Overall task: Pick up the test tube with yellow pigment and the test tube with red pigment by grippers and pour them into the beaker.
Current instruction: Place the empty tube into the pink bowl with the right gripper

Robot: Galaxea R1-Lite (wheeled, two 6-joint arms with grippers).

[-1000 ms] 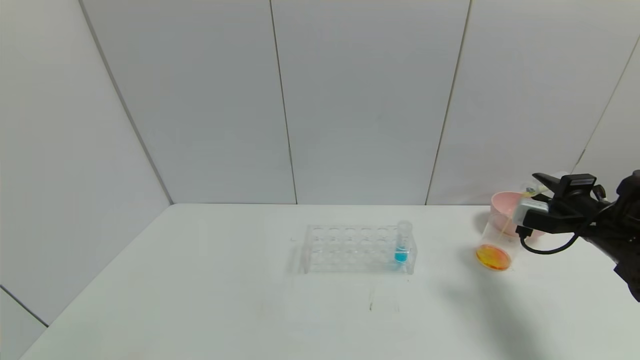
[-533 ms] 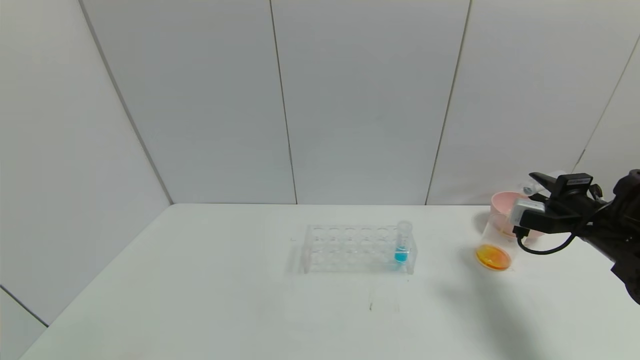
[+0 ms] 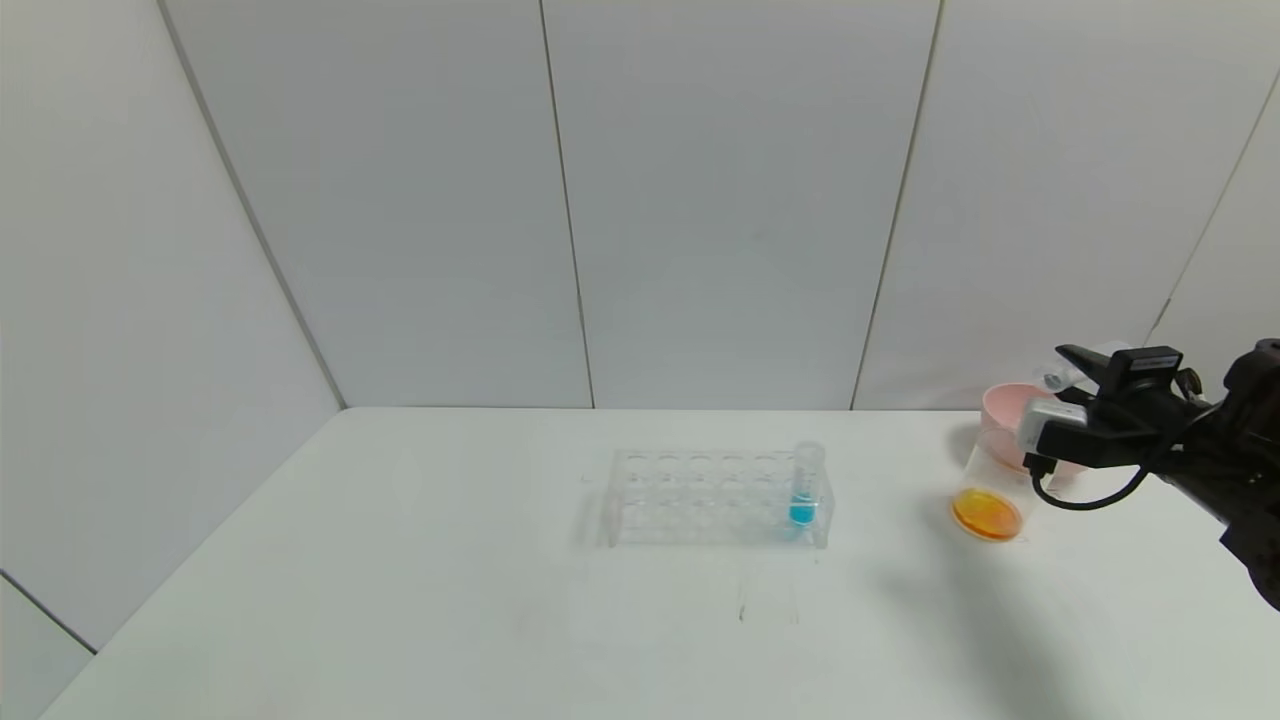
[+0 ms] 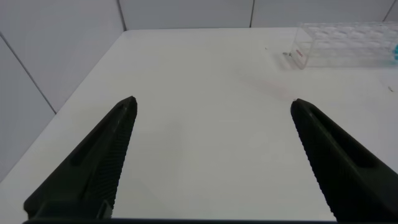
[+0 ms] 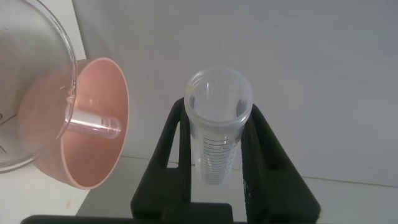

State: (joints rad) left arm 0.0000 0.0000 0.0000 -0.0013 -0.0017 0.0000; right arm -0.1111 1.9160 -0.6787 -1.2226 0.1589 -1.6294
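Since a second ago the right gripper (image 3: 1078,362) has moved slightly left, towards the beaker (image 3: 992,490), and the yellow trickle seen then at the tube's mouth is gone.

Nearest to the robot, the left gripper (image 4: 212,155) hangs over bare table (image 3: 420,590) on the left side, its two black fingers spread wide with nothing between them. Farther along, at the table's middle, stands one clear tube rack (image 3: 715,497) with many holes; a single tube with blue liquid (image 3: 804,490) stands upright in its right end.

To the right of the rack stands the one beaker, upright, with a layer of orange liquid at its bottom. Beside and above it, the right gripper is clamped on the test tube with yellow pigment (image 5: 217,127). In the head view the tube's long axis lies close to level, its open mouth pointing left, towards the pink bowl (image 3: 1005,405) and the beaker. The right wrist view looks straight into that mouth; the tube appears drained, with printed graduation marks along its wall.

Farthest back, just behind the beaker, sits the one pink bowl. Inside it lies a second clear tube (image 5: 92,124), empty as far as can be seen; whether it is the test tube with red pigment cannot be told.
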